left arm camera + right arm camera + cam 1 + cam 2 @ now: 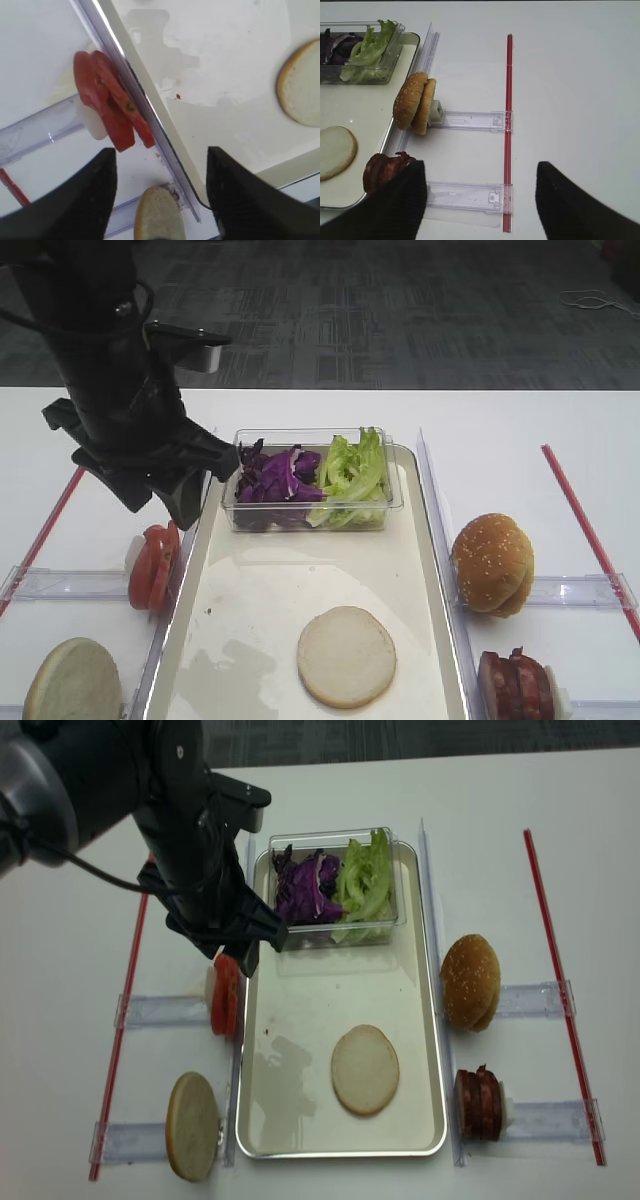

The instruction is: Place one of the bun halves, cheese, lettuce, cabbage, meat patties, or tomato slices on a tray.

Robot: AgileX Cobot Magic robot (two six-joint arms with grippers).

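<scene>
One of the bun halves (346,655) lies flat in the lower middle of the tray (420,540); the other (72,680) stands on edge at lower left; the tomato slices (153,565) stand just left of the tray rim, below the left gripper (159,195), jaws released, grasping nothing; the right gripper (480,197), lower frame, likewise released.

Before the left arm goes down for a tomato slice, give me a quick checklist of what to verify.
1. Left gripper open, nothing between the jaws: ok.
2. Left gripper lined up over the tomato slices: not ok, it straddles the tray rim beside them.
3. Tomato slices upright on their holder, outside the tray: ok.
4. Free space on the tray next to the bun half: ok.
5. Right gripper open and clear of the tray: ok.
</scene>
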